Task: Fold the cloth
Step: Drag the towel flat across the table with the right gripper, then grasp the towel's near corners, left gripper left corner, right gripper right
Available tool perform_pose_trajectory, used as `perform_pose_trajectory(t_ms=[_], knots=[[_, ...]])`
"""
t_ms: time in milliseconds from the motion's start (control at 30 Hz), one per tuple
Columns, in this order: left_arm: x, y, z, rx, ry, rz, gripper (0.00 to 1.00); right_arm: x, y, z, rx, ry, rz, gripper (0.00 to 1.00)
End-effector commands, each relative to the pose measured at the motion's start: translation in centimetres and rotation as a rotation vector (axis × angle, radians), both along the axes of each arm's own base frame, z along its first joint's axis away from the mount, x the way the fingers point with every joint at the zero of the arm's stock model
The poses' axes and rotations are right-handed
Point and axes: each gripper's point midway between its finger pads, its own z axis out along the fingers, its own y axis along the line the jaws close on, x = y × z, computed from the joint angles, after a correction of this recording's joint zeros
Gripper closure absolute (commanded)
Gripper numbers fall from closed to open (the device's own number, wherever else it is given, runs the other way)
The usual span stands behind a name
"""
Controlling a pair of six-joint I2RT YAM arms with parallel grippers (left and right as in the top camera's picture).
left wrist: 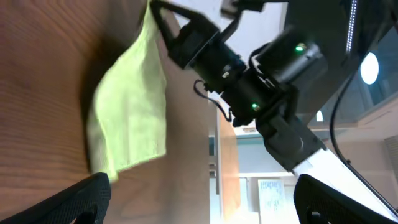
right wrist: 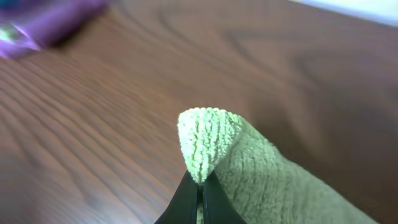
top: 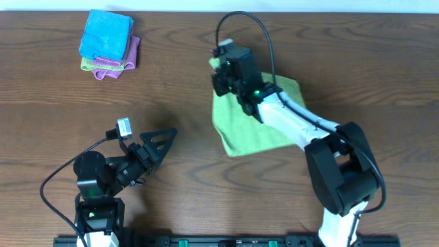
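Observation:
The lime-green cloth (top: 250, 127) lies on the wooden table, right of centre, partly under my right arm. My right gripper (top: 221, 77) is shut on a corner of the cloth (right wrist: 202, 146) and holds that corner raised at the cloth's far left side. The left wrist view shows the cloth (left wrist: 130, 106) hanging from the right gripper (left wrist: 163, 14). My left gripper (top: 161, 139) is open and empty, well left of the cloth, fingers (left wrist: 199, 202) pointing toward it.
A stack of folded cloths sits at the far left: bright blue (top: 106, 34) on top, purple (top: 130, 55) and a green edge below; the purple one shows blurred in the right wrist view (right wrist: 43, 22). The table's far edge is just behind.

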Motion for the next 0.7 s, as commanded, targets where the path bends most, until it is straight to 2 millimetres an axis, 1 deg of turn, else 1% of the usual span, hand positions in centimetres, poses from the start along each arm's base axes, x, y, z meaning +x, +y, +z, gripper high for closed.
perform_pose_trajectory(t_ms=[0,33,67,100,133,233,267,333,433,500,567,633,667], knots=[[0.2,0.1,0.5,0.019,-0.032,0.007,0.05,0.1,1.7,0.3,0.034,-0.026,0.011,0.93],[0.3,0.2,0.5,0.021,-0.032,0.013,0.05,0.1,2.1,0.5,0.046,-0.034,0.014,0.76],[0.4,0.2,0.4,0.022,-0.032,0.019,0.05,0.1,2.4,0.4,0.047,-0.035,0.018,0.55],[0.4,0.3,0.4,0.023,-0.031,0.024,0.05,0.0,2.5,0.4,0.047,-0.035,0.021,0.28],[0.4,0.3,0.4,0.023,-0.031,0.024,0.05,-0.1,2.6,0.4,0.048,-0.033,0.022,0.20],[0.4,0.3,0.4,0.010,-0.017,0.026,0.05,-0.5,2.0,0.3,0.065,0.019,-0.013,0.04],[0.4,0.3,0.4,-0.020,0.016,0.032,0.05,-0.9,1.8,0.4,0.068,0.045,-0.024,0.01],[0.4,0.3,0.4,-0.046,0.044,0.035,0.05,-1.4,1.3,1.1,0.083,0.073,-0.047,0.01],[0.4,0.2,0.4,-0.045,0.041,0.034,0.04,-2.3,0.4,3.6,0.124,0.096,-0.087,0.01],[0.3,0.2,0.4,-0.047,0.044,0.029,0.04,-2.9,-0.8,5.9,0.145,0.100,-0.112,0.01],[0.3,0.2,0.5,-0.065,0.062,0.033,0.05,-4.1,-3.3,8.2,0.147,0.128,-0.138,0.01],[0.4,0.2,0.3,-0.071,0.079,0.042,0.05,-5.3,-5.5,8.8,0.150,0.192,-0.144,0.01],[0.4,0.2,-0.2,-0.076,0.108,0.050,0.05,-5.9,-6.8,8.8,0.160,0.240,-0.146,0.01]])
